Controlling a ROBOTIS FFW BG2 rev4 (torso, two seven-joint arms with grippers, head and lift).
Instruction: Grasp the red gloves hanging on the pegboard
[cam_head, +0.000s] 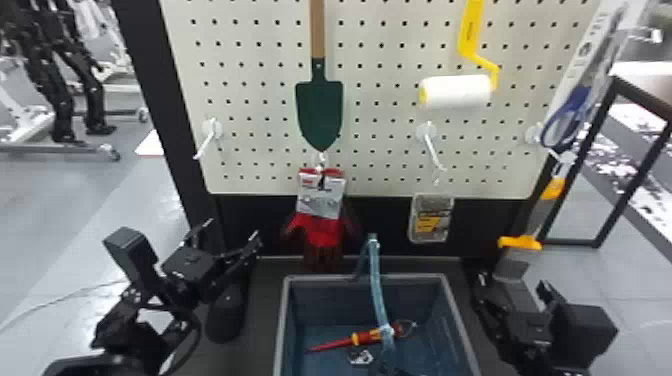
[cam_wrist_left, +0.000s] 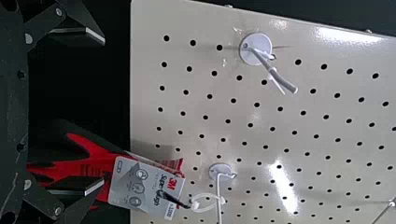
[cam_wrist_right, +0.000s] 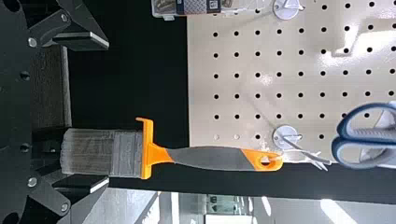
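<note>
The red gloves (cam_head: 320, 227) with a grey-white card label hang from a hook at the pegboard's (cam_head: 250, 100) lower edge, just under a green trowel (cam_head: 319, 112). My left gripper (cam_head: 230, 239) is open, low and to the left of the gloves, a short way off. In the left wrist view the gloves (cam_wrist_left: 86, 161) lie close to one of the spread fingers (cam_wrist_left: 77, 191), off the gripper's (cam_wrist_left: 88, 112) centre line, and nothing is held. My right gripper (cam_wrist_right: 88, 112) is open, parked low on the right (cam_head: 505, 300).
A grey-blue bin (cam_head: 286, 320) below the gloves holds a red screwdriver (cam_head: 350, 340) and a blue tube (cam_head: 377, 292). An orange-handled paintbrush (cam_wrist_right: 140, 154) hangs in front of the right gripper. A yellow roller (cam_head: 457, 90), a packet (cam_head: 430, 217) and scissors (cam_head: 565, 120) also hang there.
</note>
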